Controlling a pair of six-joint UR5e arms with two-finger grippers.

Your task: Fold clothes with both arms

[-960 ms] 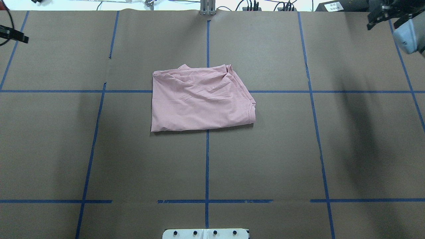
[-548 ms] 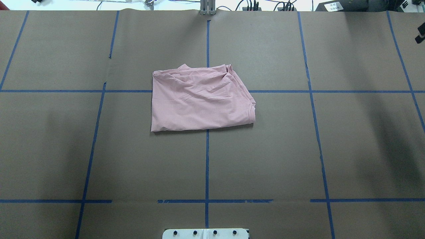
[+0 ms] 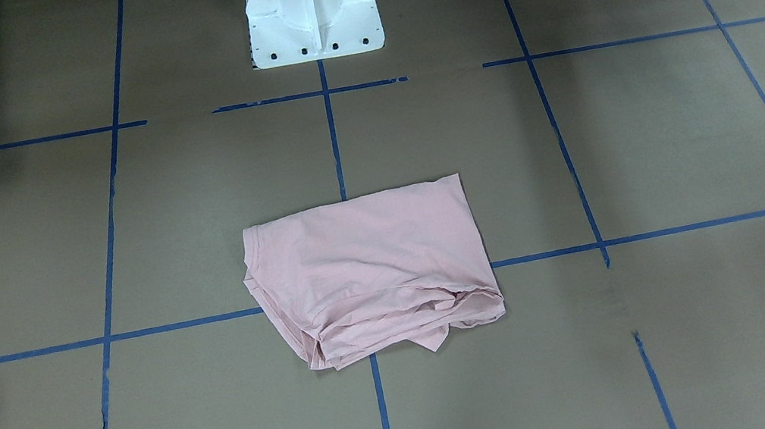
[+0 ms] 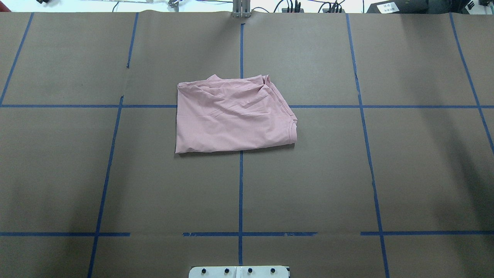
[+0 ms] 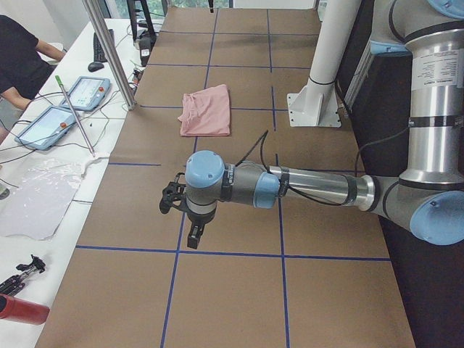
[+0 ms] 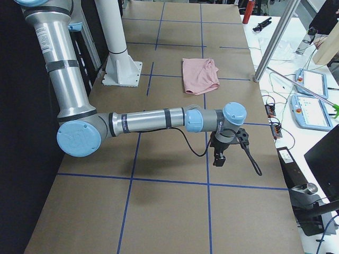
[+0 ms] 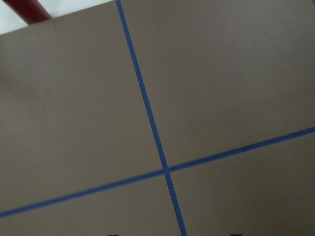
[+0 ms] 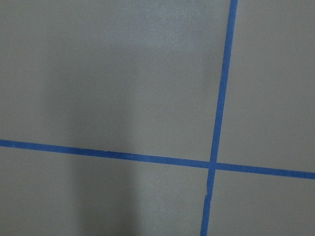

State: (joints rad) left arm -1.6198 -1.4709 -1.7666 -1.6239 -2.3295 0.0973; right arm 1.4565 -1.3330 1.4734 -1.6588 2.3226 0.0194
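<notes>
Overhead and front views show only the folded shirt [image 4: 231, 116] at mid-table [image 4: 115, 173]. Side views add the left arm [image 5: 312, 185] and right arm [image 6: 143, 120], stretched level over opposite ends. The left gripper [image 5: 192, 233] and right gripper [image 6: 219, 157] point down; the left is open, but whether the right is open or closed, I cannot tell.

Brown paper-covered table [image 4: 308, 173] with blue tape grid [image 4: 241, 185]

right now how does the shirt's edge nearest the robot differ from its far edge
The near edge runs straight and lies flat; the far edge is wavy and bunched. The near edge reads as one clean line, while the far edge shows several stacked layers with a corner poking out. Both are the same pale pink, and both cross the centre tape line.
</notes>
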